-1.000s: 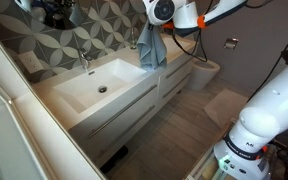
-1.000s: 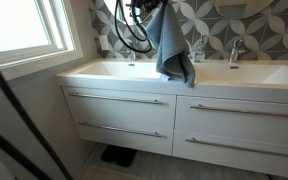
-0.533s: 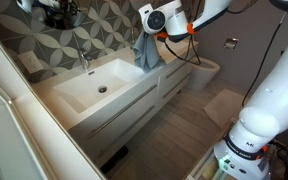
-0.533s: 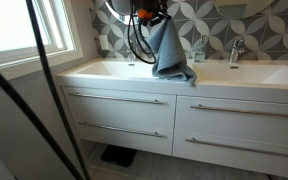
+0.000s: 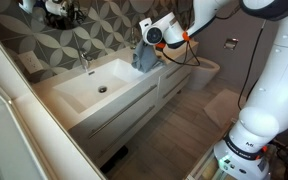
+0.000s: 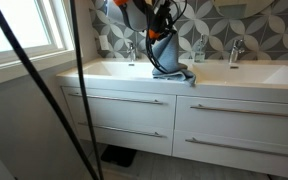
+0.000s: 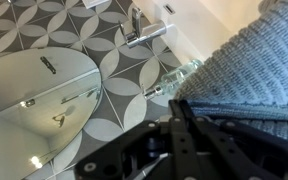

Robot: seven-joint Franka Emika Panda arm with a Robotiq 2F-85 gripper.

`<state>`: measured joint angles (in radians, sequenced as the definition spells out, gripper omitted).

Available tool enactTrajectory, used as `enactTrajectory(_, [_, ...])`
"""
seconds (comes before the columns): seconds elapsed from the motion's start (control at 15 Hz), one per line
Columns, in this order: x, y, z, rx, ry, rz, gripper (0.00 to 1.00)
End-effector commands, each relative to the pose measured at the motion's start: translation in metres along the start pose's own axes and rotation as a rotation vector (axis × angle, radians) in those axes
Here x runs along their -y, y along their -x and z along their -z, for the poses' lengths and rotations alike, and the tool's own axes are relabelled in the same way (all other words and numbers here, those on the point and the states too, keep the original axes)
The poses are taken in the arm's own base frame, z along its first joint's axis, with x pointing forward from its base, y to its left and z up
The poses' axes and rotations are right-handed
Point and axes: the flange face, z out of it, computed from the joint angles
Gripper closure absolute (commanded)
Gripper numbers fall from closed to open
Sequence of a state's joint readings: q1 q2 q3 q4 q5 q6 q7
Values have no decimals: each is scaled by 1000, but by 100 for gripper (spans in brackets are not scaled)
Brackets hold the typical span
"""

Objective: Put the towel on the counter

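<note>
The grey-blue towel [image 5: 144, 56] hangs from my gripper [image 5: 145, 40] over the white counter [image 5: 106, 100], between the two basins. In an exterior view the towel [image 6: 167, 52] is limp, and its lower end lies bunched on the counter [image 6: 234, 76]. The gripper [image 6: 155, 26] is just above it, partly hidden by black cables. In the wrist view the dark fingers [image 7: 180, 113] are closed together on the towel's ribbed cloth [image 7: 254, 60].
Chrome faucets [image 5: 83, 62] [image 6: 234, 50] stand behind the basins against the patterned tile wall. A white toilet [image 5: 204, 72] and a pale floor mat [image 5: 224, 105] lie beyond the vanity. A window [image 6: 14, 30] is beside the counter's end. A dark object [image 6: 116, 156] sits on the floor.
My gripper has come down and moved along the counter with the towel. The towel hung free a second ago; its lower end now rests bunched on the counter.
</note>
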<state>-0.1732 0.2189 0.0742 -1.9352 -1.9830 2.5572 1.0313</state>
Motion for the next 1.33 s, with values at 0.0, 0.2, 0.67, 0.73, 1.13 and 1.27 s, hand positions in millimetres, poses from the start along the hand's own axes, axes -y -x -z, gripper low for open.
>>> enactTrajectory(0.0, [11,8,-28,-4,51,-18,90])
enactTrajectory(0.2, [10,11,-41,5,97,-39,59])
enactTrajectory(0.67, [-32,4,-23,17,154,-21,12])
enactTrajectory(0.73, [-43,3,-18,35,157,-25,3])
enactTrajectory(1.13, [-106,8,-7,138,252,7,0])
enactTrajectory(1.27, [-104,5,-3,106,160,11,0])
